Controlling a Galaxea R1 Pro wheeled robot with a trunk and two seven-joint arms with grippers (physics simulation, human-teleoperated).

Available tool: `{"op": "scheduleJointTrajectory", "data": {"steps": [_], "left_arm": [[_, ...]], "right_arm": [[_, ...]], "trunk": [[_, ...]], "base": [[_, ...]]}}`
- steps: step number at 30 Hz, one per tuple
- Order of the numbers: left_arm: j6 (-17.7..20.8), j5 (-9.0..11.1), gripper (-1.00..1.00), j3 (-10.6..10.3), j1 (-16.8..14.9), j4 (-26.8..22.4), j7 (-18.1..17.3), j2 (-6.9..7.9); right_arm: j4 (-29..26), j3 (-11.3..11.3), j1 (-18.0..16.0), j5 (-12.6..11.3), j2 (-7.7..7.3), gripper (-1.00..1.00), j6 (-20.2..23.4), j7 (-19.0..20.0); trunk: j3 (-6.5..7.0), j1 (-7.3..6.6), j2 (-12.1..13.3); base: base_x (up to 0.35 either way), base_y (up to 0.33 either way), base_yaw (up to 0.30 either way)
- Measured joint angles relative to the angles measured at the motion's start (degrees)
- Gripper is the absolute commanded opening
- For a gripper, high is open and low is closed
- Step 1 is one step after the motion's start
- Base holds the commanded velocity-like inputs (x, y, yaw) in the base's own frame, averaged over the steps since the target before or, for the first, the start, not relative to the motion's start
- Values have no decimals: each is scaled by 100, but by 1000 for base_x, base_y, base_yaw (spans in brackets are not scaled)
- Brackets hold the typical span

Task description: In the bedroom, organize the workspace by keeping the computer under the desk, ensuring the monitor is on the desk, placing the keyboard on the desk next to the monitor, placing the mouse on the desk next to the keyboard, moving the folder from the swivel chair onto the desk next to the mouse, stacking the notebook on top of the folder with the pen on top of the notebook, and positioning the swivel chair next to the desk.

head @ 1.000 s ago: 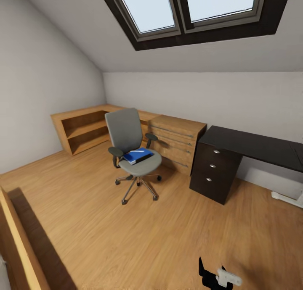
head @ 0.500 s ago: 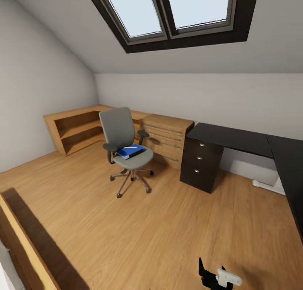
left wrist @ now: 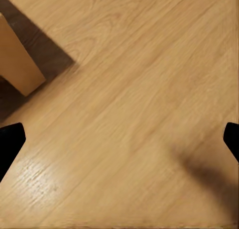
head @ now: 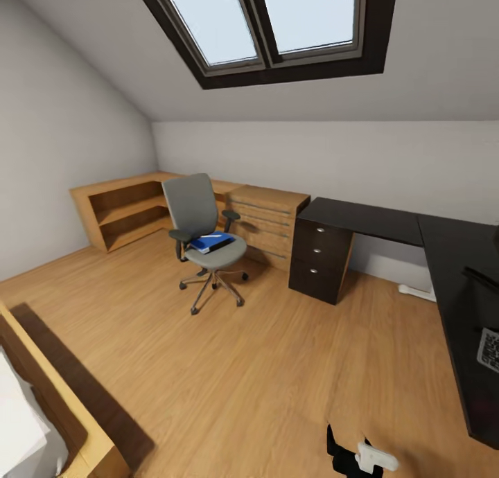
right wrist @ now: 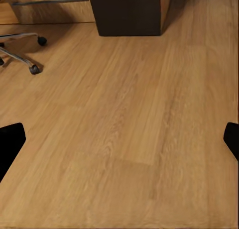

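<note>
The grey swivel chair [head: 203, 230] stands on the wood floor at the far left-middle of the room. The blue folder [head: 210, 242] lies flat on its seat. To its right the black L-shaped desk [head: 367, 218] runs along the back wall and down the right side, with black drawers [head: 318, 260] under its left end. A dark object [head: 485, 278] and the edge of a keyboard lie on the right wing. My left gripper [left wrist: 119, 142] is open over bare floor. My right gripper [right wrist: 119, 142] is open too, facing the chair's casters [right wrist: 34, 68] and the desk drawers [right wrist: 129, 12].
A light wooden drawer unit [head: 267, 218] and a low wooden shelf [head: 121, 211] stand against the back-left walls. A wooden bed frame [head: 48, 402] sits at the near left, and its corner [left wrist: 17, 64] is close to my left gripper. A skylight [head: 263, 21] is overhead.
The whole head view has shifted, so the camera has turned right: chair and drawers slid left, and more of the desk's right wing and the bed came in. No object has moved.
</note>
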Motion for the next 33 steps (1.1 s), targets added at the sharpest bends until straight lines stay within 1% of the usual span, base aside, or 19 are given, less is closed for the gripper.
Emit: {"op": "scheduleJointTrajectory", "data": {"steps": [6,23,28,33], "left_arm": [[-19,1,100,6,0,1,0,0],[-25,-2,100,8,0,1,0,0],[-25,-7,100,2,-1,1,0,0],[-24,-10,100,0,0,0,0,0]], "right_arm": [[0,1,0,4,-1,100,2,1],[0,1,0,4,-1,100,7,1],[0,0,0,4,-1,100,0,0],[0,0,-1,4,-1,100,-2,0]], "trunk": [[0,-3,0],[-47,-3,0],[-63,-2,0],[-69,-2,0]], "base": [[-81,0,-237],[-4,-2,-247],[-64,-161,-221],[-117,-248,-79]]}}
